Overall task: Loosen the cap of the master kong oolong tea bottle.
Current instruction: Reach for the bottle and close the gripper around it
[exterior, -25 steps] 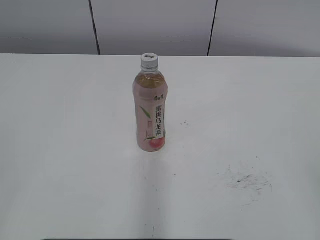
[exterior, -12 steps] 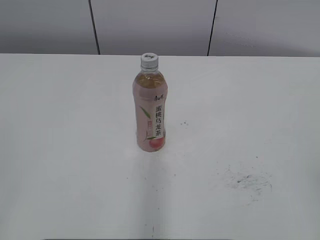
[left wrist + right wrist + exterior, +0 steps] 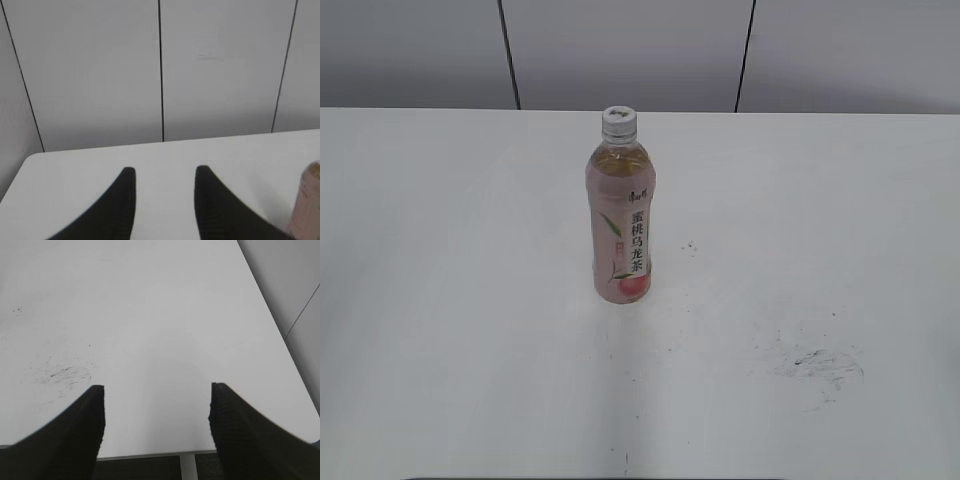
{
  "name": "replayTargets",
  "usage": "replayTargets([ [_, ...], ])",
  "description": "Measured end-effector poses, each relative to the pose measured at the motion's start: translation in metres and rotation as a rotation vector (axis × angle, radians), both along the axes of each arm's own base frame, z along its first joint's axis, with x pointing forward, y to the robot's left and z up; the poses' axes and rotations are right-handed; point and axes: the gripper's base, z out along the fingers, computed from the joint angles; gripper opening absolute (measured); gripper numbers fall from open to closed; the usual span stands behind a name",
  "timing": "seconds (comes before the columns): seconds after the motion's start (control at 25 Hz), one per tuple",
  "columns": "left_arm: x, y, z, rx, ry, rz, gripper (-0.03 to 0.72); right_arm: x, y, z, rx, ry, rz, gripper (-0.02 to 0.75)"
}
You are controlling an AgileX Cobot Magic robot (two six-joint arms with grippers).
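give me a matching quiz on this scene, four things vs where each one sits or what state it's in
Things:
1. cap
2. master kong oolong tea bottle
3. left gripper
4. dark scuff marks

States:
A. open, holding nothing
B. upright near the middle of the table
C. on the tabletop, right of the bottle and nearer the camera
D. on the bottle's neck

Pairs: 1-D, 2-B, 3-A, 4-C

Upright pink-labelled tea bottle (image 3: 621,228), amber tea, white cap (image 3: 618,120) on
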Motion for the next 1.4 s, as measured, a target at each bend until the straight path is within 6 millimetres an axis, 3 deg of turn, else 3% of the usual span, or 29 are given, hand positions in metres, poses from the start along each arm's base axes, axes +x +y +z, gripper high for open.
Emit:
replayTargets([
  [0.36, 0.09, 0.001, -0.023, -0.045, -0.025, 0.037, 0.241, 0.0, 0.0, 0.0, -0.001, 0.0, 0.0, 0.494],
  [0.6, 0.141, -0.027, -0.073, -0.003, 0.079, -0.073, 0.241, 0.0, 0.0, 0.0, -0.001, 0.0, 0.0, 0.494],
  [0.76, 0.153, -0.049, -0.101, -0.018, 0.082, -0.146, 0.241, 0.0, 0.0, 0.0, -0.001, 0.0, 0.0, 0.494],
  [0.92, 0.146, -0.064, -0.134, -0.045, 0.103, -0.229, 0.265, 0.0, 0.0, 0.0, -0.001, 0.0, 0.0, 0.494],
  [1.16, 0.136, -0.096, -0.166, 0.062, 0.047, -0.591, 0.459, 0.0, 0.0, 0.0, -0.001, 0.0, 0.0, 0.494],
  [1.4, 0.143, -0.107, -0.208, 0.031, 0.153, -0.667, 0.557, 0.0, 0.0, 0.0, -0.001, 0.0, -0.001, 0.494],
])
